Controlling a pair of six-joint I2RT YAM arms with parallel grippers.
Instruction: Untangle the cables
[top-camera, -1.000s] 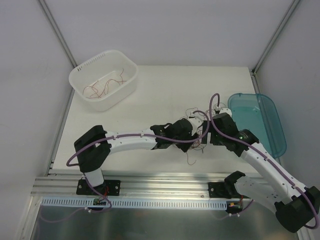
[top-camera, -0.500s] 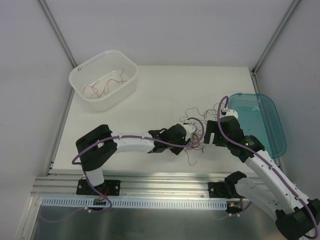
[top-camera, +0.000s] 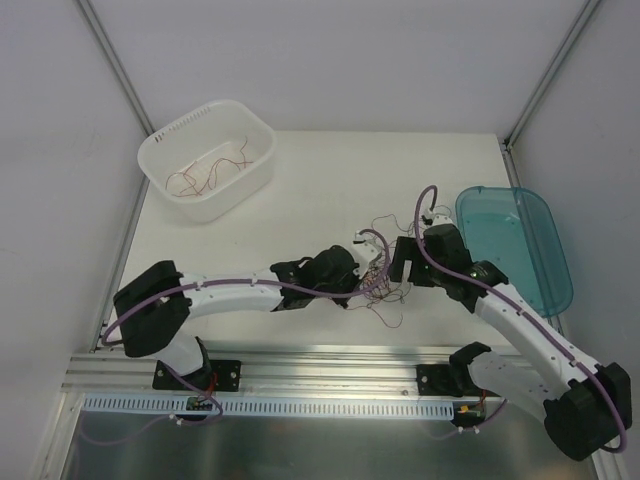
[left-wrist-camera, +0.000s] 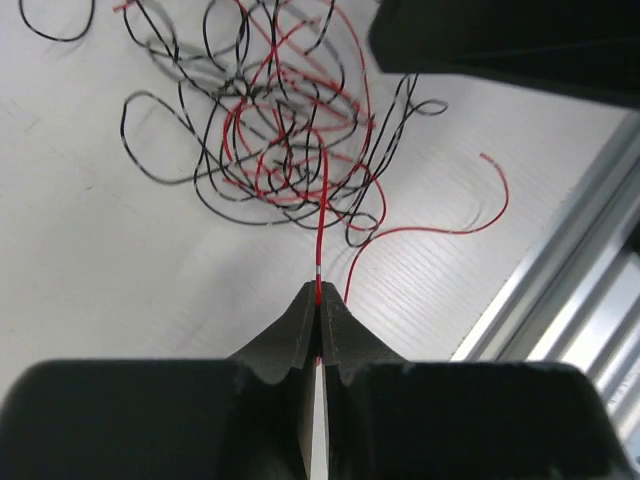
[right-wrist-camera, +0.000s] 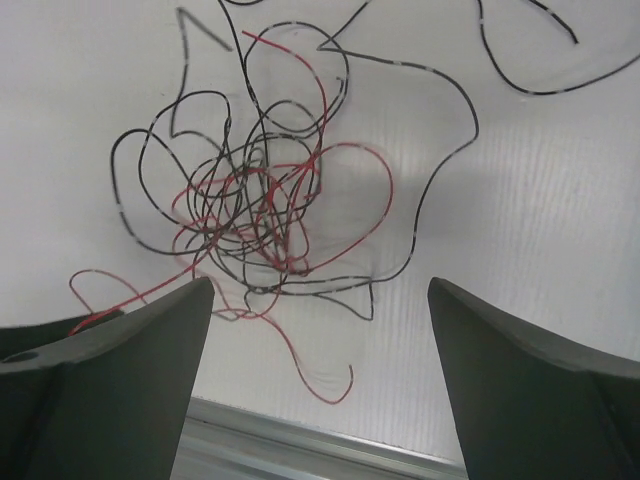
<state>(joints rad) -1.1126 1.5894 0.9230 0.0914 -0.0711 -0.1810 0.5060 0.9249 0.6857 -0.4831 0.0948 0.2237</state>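
Observation:
The cables (top-camera: 386, 287) lie as one tangle of thin red and black wires near the table's front edge, between the two grippers. In the left wrist view the tangle (left-wrist-camera: 280, 150) spreads just ahead of my left gripper (left-wrist-camera: 319, 292), which is shut on a single red cable (left-wrist-camera: 321, 220) running taut out of the knot. From above, the left gripper (top-camera: 366, 284) sits at the tangle's left side. My right gripper (right-wrist-camera: 320, 285) hangs open above the cables (right-wrist-camera: 260, 210), nothing between its fingers; from above, the right gripper (top-camera: 396, 270) is at their right side.
A white basket (top-camera: 160, 135) at the back left holds a few loose red wires (top-camera: 205, 178). A teal tray (top-camera: 545, 215) lies at the right edge. An aluminium rail (top-camera: 300, 375) runs along the table's near edge, close to the tangle.
My left gripper has closed onto the red cable, and its arm has stretched out further left. The right gripper has shifted left over the tangle, still open.

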